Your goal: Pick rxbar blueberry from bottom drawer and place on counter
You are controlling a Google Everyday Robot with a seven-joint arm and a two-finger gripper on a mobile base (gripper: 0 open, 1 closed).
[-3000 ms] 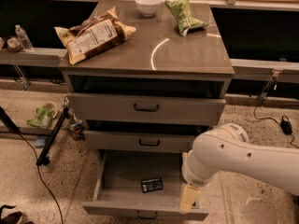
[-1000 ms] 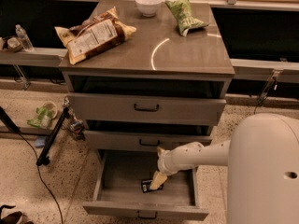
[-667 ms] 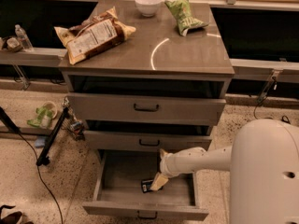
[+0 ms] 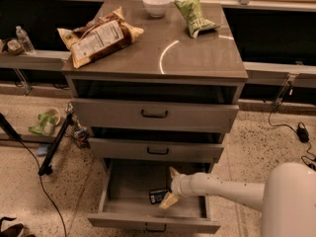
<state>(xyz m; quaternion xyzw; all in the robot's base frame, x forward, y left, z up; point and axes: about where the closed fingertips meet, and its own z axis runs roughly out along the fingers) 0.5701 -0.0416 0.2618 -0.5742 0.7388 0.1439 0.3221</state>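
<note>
The rxbar blueberry (image 4: 157, 195), a small dark bar, lies flat on the floor of the bottom drawer (image 4: 148, 222), which is pulled out. My gripper (image 4: 170, 187) is inside that drawer, reaching in from the right on a white arm. It is open: one pale finger (image 4: 174, 172) points toward the back, and the other (image 4: 168, 200) sits right next to the bar's right end. Nothing is held. The counter (image 4: 197, 58) is the grey-brown cabinet top above, with a curved light reflection.
On the counter lie a brown-and-white chip bag (image 4: 98, 36), a white bowl (image 4: 156, 5) and a green snack bag (image 4: 196, 16). The two upper drawers (image 4: 154, 113) are slightly out. A dark stand leg and cable (image 4: 54, 147) lie on the floor to the left.
My arm has swung from the drawer's right front corner into the drawer, bringing the gripper down beside the bar. Over the last second it has kept moving lower. The bar has not moved.
</note>
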